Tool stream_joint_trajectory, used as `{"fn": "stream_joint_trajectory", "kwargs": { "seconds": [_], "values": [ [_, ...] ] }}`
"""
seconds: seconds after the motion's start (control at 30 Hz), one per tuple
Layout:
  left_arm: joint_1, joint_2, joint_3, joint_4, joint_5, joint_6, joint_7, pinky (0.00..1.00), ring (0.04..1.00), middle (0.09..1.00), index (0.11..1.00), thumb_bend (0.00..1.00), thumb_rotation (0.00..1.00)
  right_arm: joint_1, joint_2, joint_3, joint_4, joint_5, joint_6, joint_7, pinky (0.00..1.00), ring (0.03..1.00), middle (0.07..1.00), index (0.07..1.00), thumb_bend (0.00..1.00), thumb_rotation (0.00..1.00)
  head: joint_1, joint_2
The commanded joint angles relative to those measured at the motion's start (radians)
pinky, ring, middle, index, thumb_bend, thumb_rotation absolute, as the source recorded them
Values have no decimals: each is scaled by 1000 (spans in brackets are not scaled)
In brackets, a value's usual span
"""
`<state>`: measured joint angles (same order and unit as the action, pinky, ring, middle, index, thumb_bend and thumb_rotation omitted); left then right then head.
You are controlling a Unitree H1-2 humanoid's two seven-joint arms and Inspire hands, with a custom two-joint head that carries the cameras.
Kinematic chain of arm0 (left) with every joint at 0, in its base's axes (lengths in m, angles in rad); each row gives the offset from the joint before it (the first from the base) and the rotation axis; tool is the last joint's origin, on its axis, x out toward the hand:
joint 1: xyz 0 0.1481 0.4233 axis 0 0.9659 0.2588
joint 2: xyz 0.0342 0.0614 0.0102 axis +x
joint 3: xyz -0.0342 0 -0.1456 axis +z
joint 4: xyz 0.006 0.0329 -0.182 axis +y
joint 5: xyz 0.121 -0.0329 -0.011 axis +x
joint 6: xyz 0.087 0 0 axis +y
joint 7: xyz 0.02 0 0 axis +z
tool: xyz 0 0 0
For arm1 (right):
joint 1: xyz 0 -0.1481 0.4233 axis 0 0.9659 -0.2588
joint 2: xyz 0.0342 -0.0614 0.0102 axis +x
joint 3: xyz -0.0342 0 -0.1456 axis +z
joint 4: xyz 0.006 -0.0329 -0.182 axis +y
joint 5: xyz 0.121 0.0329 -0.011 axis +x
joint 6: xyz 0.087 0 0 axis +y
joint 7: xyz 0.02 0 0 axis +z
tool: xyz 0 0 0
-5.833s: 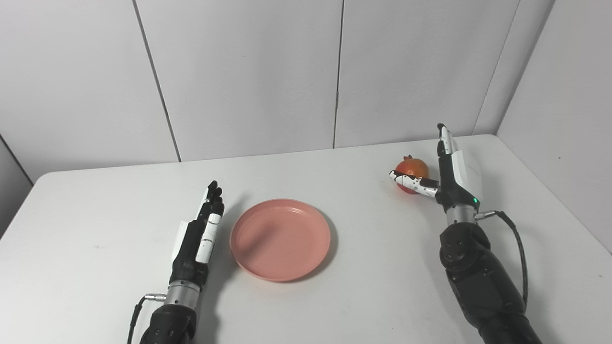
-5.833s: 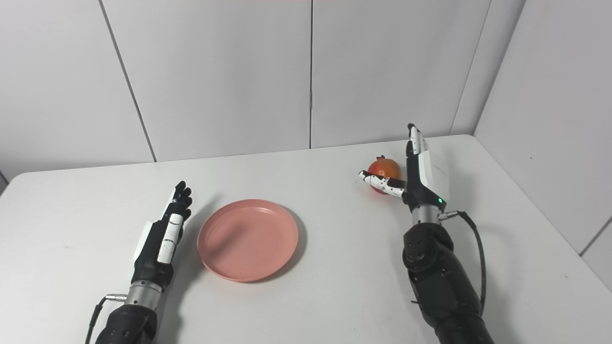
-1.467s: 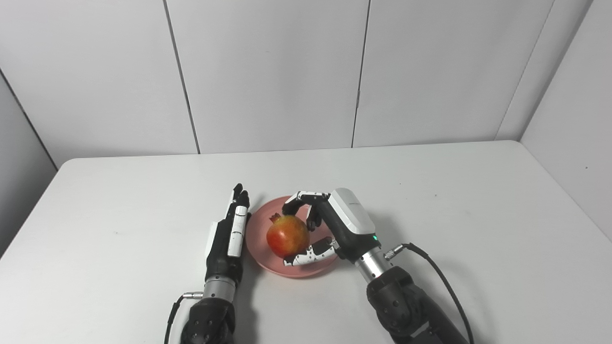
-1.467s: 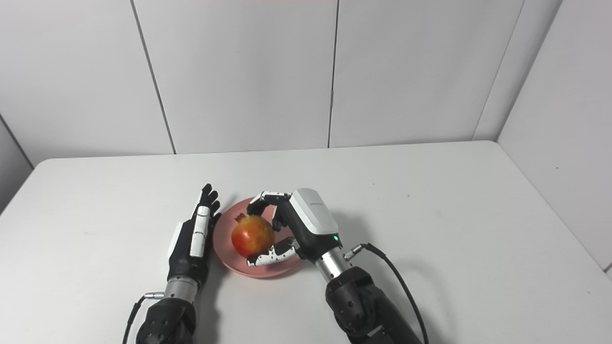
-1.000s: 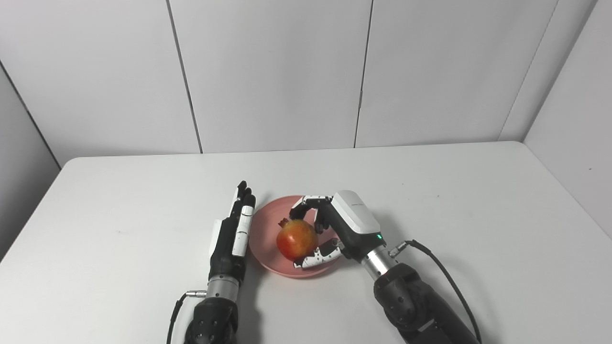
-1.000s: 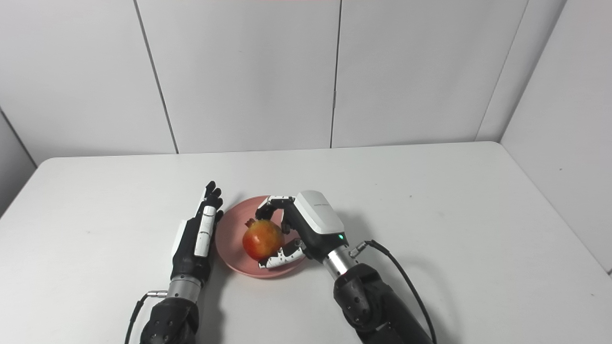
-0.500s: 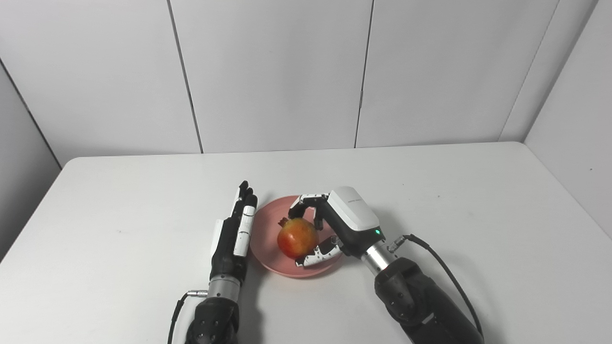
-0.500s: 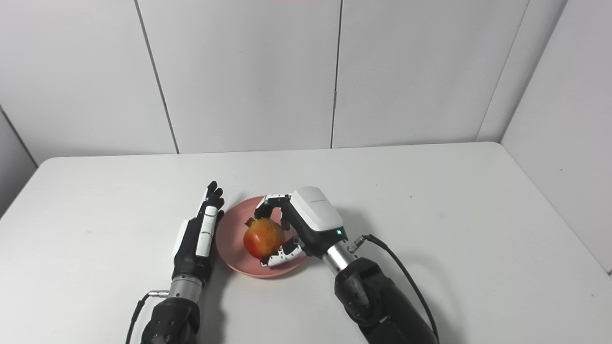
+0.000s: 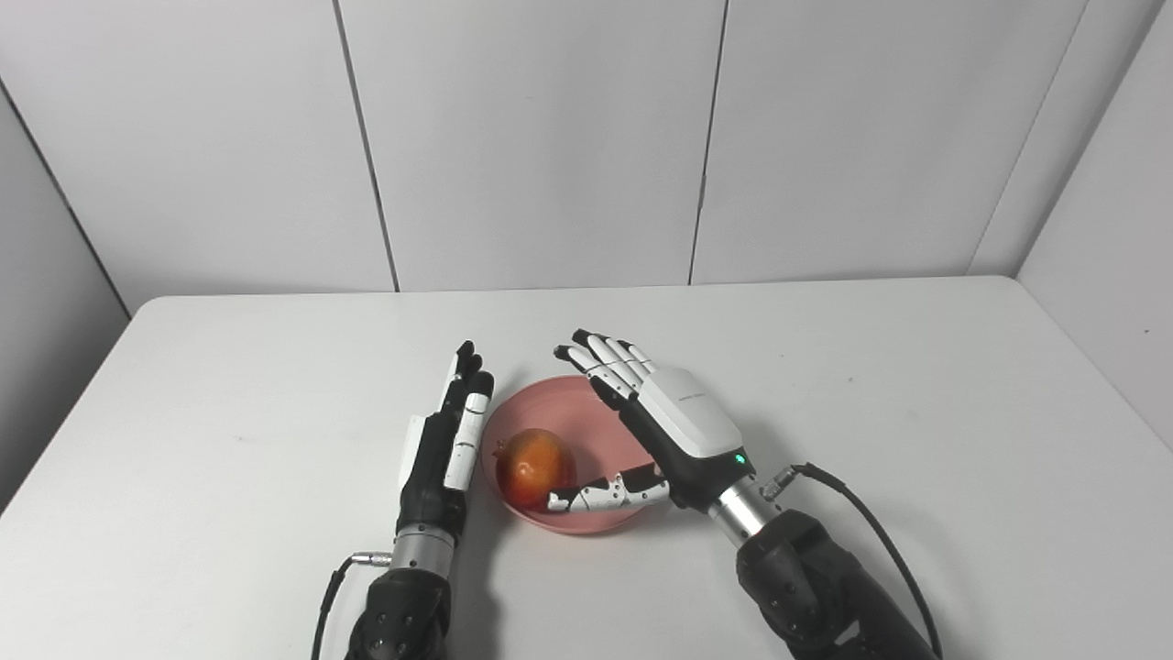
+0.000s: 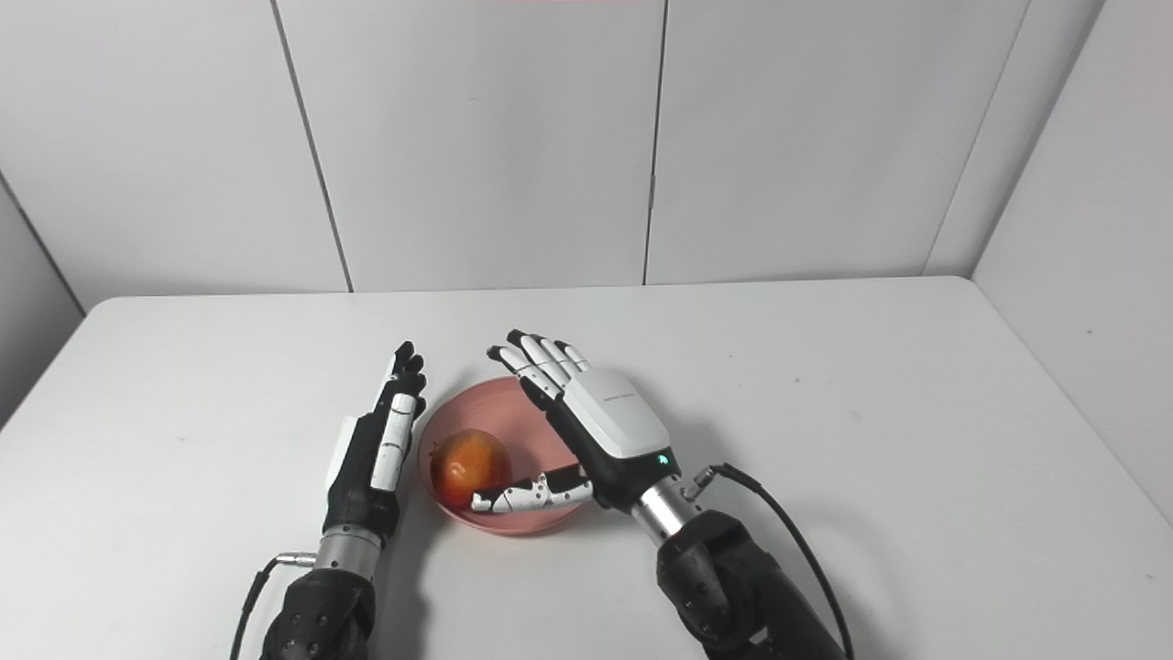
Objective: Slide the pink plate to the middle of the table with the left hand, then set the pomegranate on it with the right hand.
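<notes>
The pink plate (image 9: 586, 412) lies near the middle of the white table (image 9: 871, 385), toward its front. On the plate's left part rests the red-orange pomegranate (image 9: 534, 456). My right hand (image 9: 664, 431) is open above the plate's right side, fingers stretched out toward the back and thumb lying just in front of the fruit. My left hand (image 9: 444, 447) is open and flat, standing on edge just beside the plate's left rim; contact with the rim cannot be made out.
A black cable (image 9: 875, 541) runs from my right wrist across the table front. White panel walls close the back and right sides. The table's left edge borders a grey wall.
My right hand has opened and let go of the pomegranate, which now sits lower and further left on the plate. The camera has shifted slightly. My left hand has stayed put.
</notes>
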<state>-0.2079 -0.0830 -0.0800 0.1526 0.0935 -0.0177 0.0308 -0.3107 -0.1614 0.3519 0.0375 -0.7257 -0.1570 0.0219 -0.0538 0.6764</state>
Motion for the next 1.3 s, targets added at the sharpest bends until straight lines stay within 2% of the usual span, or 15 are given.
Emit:
{"fn": "stream_joint_trajectory", "kwargs": {
  "seconds": [0.0, 0.13, 0.3, 0.4, 0.5, 0.6, 0.77, 1.0, 1.17, 1.27],
  "values": [
    [-25, -1, 3, -44, -12, -15, -6, 994, 1000, 1000, 1000, 738, 1000, -16, 5, -23, -56, 8, -15, -36, 997, 1000, 1000, 998, 768, 812, 0, -1],
    [-26, 5, 8, -46, -38, -10, -22, 1000, 1000, 1000, 1000, 745, 1000, 16, 10, -52, -56, 57, -53, -70, 1000, 1000, 1000, 1000, 765, 860, 9, 2],
    [-29, 20, 12, -45, -75, -7, -52, 1000, 1000, 1000, 1000, 781, 1000, 53, 22, -99, -70, 168, -50, -61, 1000, 1000, 1000, 1000, 786, 956, -2, 7],
    [-32, 24, 19, -48, -99, -6, -65, 1000, 1000, 1000, 1000, 782, 1000, 66, 42, -135, -65, 265, -48, -53, 1000, 1000, 1000, 1000, 787, 966, -15, 14],
    [-35, 26, 27, -51, -125, 3, -75, 1000, 1000, 1000, 1000, 784, 1000, 78, 65, -170, -66, 347, -27, -42, 1000, 1000, 1000, 1000, 738, 941, -21, 17],
    [-36, 32, 32, -54, -138, 6, -87, 1000, 1000, 1000, 1000, 776, 1000, 82, 85, -199, -52, 414, -5, -34, 1000, 1000, 1000, 1000, 679, 963, -26, 19],
    [-40, 43, 35, -51, -132, 7, -94, 1000, 1000, 1000, 1000, 772, 1000, 88, 110, -228, -46, 418, 55, -48, 1000, 1000, 1000, 1000, 680, 1000, -29, 24],
    [-43, 51, 37, -51, -136, 8, -101, 1000, 1000, 1000, 1000, 776, 1000, 80, 155, -278, -13, 526, 47, -48, 1000, 1000, 1000, 1000, 652, 1000, -39, 33],
    [-44, 52, 40, -51, -134, 7, -98, 1000, 1000, 1000, 1000, 727, 1000, 74, 185, -299, 0, 578, 50, -52, 1000, 1000, 1000, 1000, 611, 1000, -41, 38],
    [-45, 53, 44, -51, -141, 9, -100, 1000, 1000, 1000, 1000, 720, 1000, 81, 206, -314, -21, 666, 123, -18, 1000, 1000, 1000, 1000, 630, 1000, -45, 40]
  ]
}}
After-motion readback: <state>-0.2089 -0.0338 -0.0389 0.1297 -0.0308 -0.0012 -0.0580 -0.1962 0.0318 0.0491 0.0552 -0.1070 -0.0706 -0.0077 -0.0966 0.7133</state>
